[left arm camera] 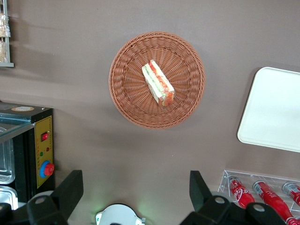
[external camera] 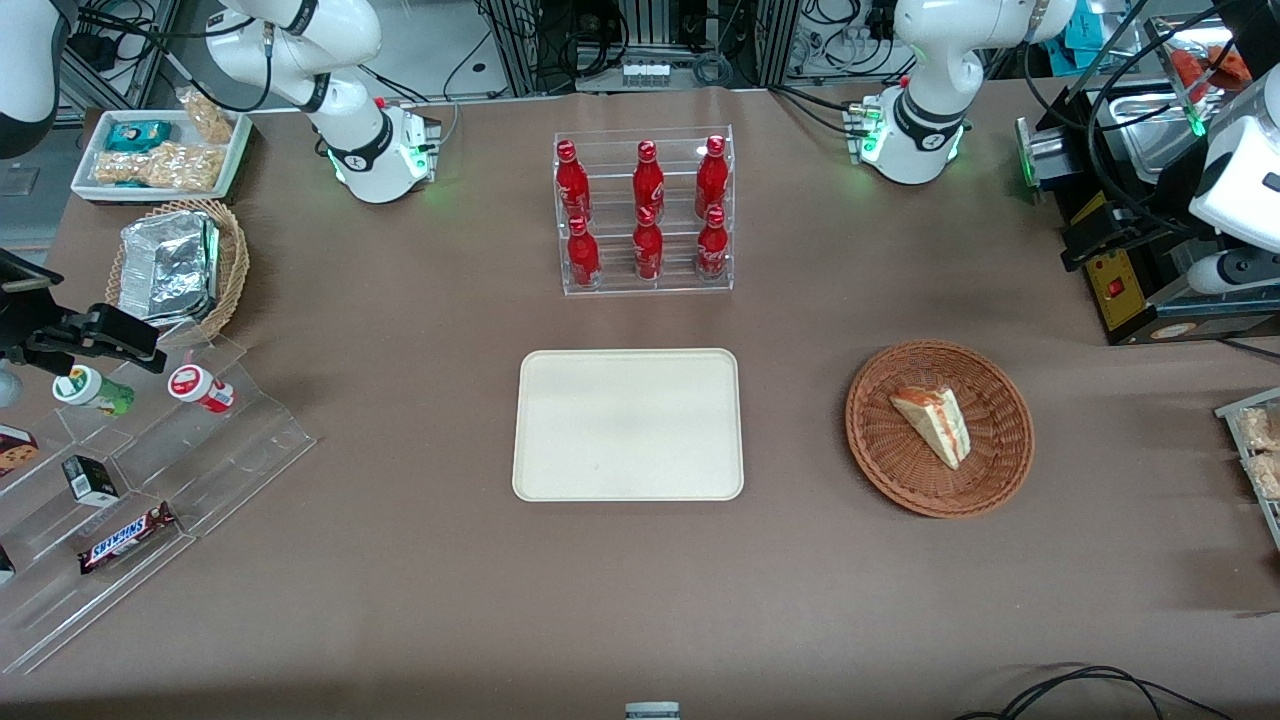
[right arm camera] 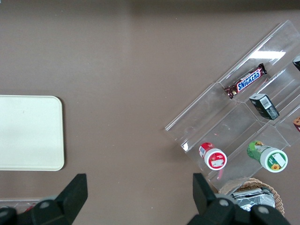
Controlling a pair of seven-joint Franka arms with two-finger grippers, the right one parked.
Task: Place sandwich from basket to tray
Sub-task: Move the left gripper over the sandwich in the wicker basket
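I see the sandwich (external camera: 934, 424) lying on its side in the basket (external camera: 940, 500), untouched; the wedge sits roughly mid-basket, filling edge visible in my wrist cam (left arm camera: 158, 83). Basket is on the table (external camera: 400, 560) toward the working arm's end, well apart from the tray (external camera: 628, 423), which sits mid-table with nothing on it. Gripper (left arm camera: 136, 194) hangs high above the table, not over the basket but offset from it, fingers (left arm camera: 70, 187) spread wide, nothing between them. A rack of red bottles (external camera: 645, 215) stands farther from the front camera than the tray. Toward the parked arm's end: a clear stepped shelf (external camera: 150, 480) with snacks and a tan basket (external camera: 225, 270) of foil packets.
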